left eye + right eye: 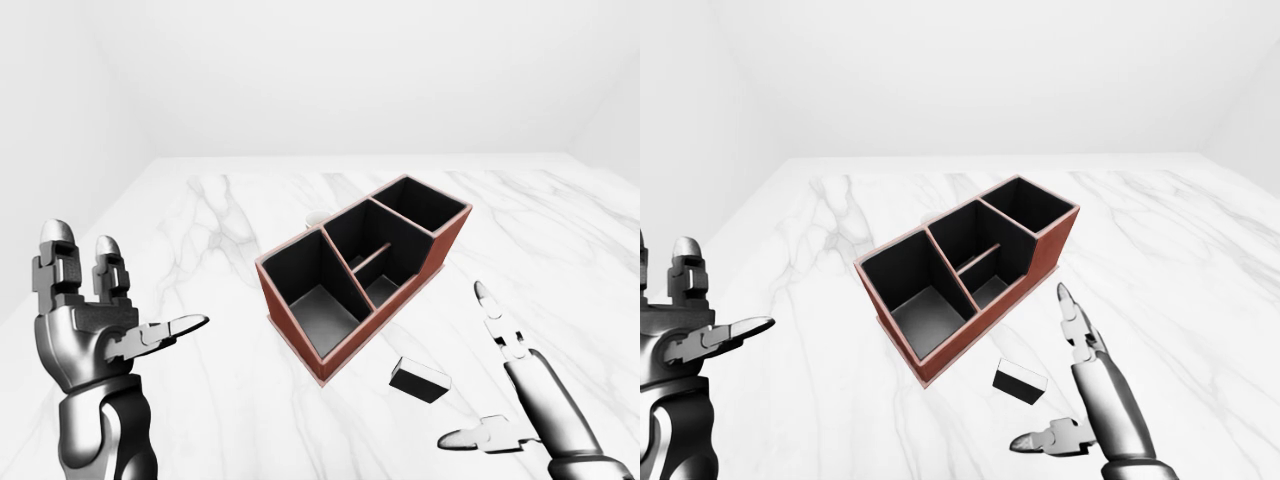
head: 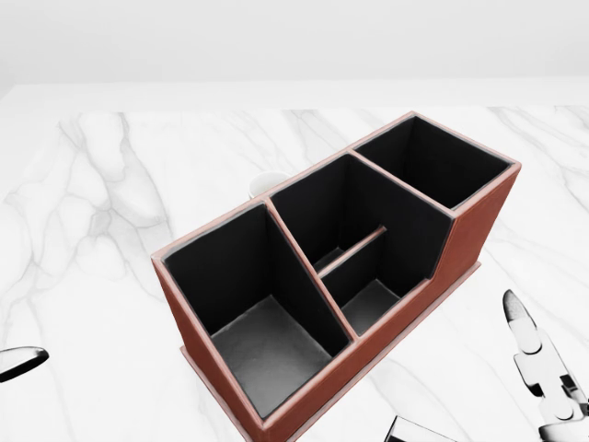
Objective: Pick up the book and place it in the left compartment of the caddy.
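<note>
The small dark, flat book (image 1: 420, 379) lies ungrasped on the white marble table (image 1: 230, 215), just near of the red-brown, black-lined four-compartment caddy (image 1: 362, 265), so with both the right hand (image 1: 500, 375) and left hand (image 1: 95, 320) splayed and empty before pale walls, reaching comes next.

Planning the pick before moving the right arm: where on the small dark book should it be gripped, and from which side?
Likely across the book's two long edges, from above: it lies flat on the marble table, clear of the caddy, so the top is free. The open right robot hand is nearest.
</note>
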